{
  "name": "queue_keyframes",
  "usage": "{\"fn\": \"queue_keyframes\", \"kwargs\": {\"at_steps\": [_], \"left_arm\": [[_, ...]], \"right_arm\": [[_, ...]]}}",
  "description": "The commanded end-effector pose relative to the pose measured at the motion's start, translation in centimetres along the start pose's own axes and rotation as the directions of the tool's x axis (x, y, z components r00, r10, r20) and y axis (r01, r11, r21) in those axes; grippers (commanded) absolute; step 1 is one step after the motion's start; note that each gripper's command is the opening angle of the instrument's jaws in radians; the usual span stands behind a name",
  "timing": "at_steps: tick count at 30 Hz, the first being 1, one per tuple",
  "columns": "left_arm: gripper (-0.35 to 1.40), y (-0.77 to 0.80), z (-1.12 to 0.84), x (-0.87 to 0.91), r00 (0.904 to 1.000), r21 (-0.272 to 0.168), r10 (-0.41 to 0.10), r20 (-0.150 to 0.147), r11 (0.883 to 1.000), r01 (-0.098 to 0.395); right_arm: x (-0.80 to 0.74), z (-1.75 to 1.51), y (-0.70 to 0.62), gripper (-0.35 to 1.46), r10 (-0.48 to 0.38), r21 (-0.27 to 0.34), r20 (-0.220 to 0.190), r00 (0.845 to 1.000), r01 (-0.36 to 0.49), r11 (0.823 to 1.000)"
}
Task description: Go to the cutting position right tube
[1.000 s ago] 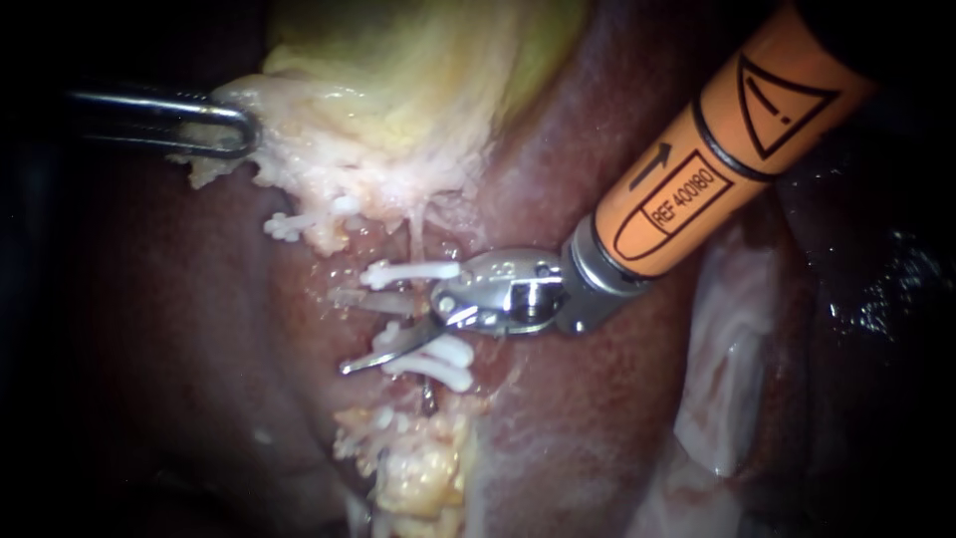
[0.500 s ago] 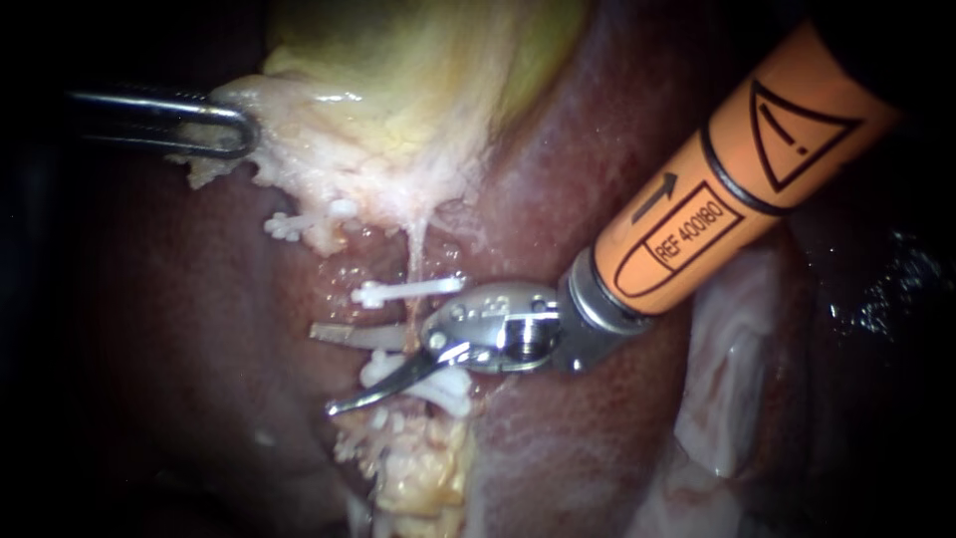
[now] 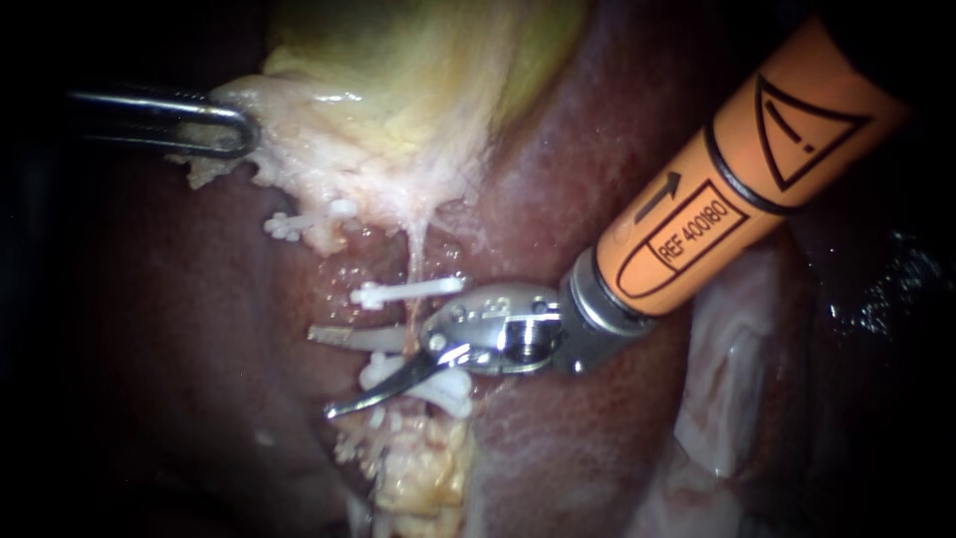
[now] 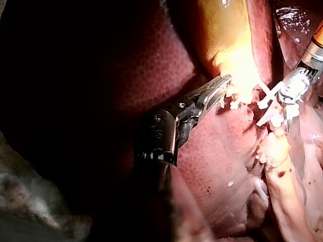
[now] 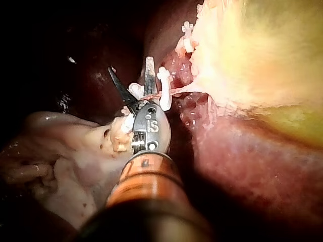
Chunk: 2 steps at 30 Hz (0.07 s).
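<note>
A thin pale tube runs down from the yellow gallbladder over the liver. One white clip crosses it higher up, and more clips sit lower down. My right instrument, on an orange shaft, has its two blades open. The tube lies between the blades close to their pivot, in the stretch between the upper and lower clips. In the right wrist view the right instrument shows the same gap. My left instrument is shut on the gallbladder's pale edge.
Another white clip sits on a stump at the gallbladder's lower left edge. Yellowish fatty tissue lies below the clips. Pale membrane lies to the right, under the orange shaft. Dark liver surrounds the field.
My right instrument has moved down and slightly left, so its open blades now straddle the tube below the upper clip. It has barely moved in the last half second. The left instrument is still.
</note>
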Motion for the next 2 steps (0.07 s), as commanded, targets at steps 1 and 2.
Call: {"fn": "queue_keyframes", "kwargs": {"at_steps": [1, 2], "left_arm": [[-0.35, 0.00, 0.00, 0.00, 1.0000, 0.000, 0.000, 0.000, 1.000, 0.000], [-0.35, 0.00, 0.00, 0.00, 1.0000, 0.000, 0.000, 0.000, 1.000, 0.000]], "right_arm": [[0.00, 0.00, 0.00, 1.18, 0.006, 0.000, 0.000, 1.000, -0.006, 1.000], [0.00, 0.00, 0.00, 1.18, 0.012, 0.000, 0.000, 1.000, -0.012, 1.000]]}}
